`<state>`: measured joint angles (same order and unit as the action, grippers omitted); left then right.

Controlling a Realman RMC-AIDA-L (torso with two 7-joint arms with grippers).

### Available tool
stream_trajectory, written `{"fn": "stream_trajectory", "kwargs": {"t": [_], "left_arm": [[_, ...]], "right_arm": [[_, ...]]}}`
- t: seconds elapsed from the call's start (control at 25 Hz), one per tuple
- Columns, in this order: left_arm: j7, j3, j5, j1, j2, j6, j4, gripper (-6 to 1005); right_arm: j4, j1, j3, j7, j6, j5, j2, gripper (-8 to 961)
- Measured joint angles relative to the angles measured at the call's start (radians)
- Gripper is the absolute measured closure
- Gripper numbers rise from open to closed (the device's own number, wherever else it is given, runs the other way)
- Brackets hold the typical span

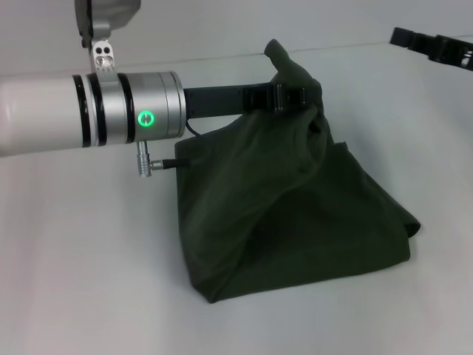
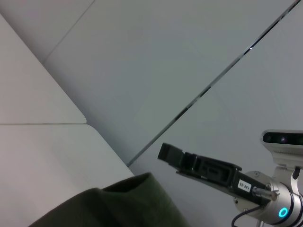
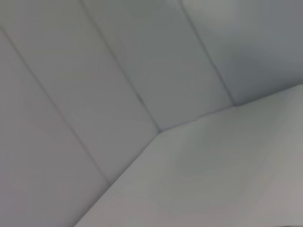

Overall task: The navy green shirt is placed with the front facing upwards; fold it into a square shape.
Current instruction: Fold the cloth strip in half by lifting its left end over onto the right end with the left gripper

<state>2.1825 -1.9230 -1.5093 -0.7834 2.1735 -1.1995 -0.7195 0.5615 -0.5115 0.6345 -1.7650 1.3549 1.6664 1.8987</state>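
Note:
The navy green shirt (image 1: 295, 214) is a dark olive heap on the white table, with no lettering showing. One part of it is pulled up into a peak at the back. My left arm reaches in from the left, and my left gripper (image 1: 290, 97) is shut on that raised fabric just below the peak. A fold of the shirt (image 2: 118, 203) also shows in the left wrist view. My right gripper (image 1: 436, 46) hangs at the far right, clear of the cloth, and appears again in the left wrist view (image 2: 166, 152). The right wrist view shows only bare surfaces.
The white table (image 1: 89, 281) spreads out to the left of and in front of the shirt. Its back edge runs behind the raised fabric, with a pale wall (image 1: 222, 22) beyond it. A thin cable (image 1: 194, 132) hangs under my left wrist.

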Motion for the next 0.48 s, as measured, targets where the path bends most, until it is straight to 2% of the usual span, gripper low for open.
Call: {"fn": "stream_trajectory", "kwargs": {"t": [0.48], "left_arm": [[-0.011, 0.052, -0.024, -0.003, 0.002, 0.022, 0.018, 979]], "right_arm": [[0.01, 0.049, -0.08, 0.006, 0.014, -0.001, 0.002, 949]]}}
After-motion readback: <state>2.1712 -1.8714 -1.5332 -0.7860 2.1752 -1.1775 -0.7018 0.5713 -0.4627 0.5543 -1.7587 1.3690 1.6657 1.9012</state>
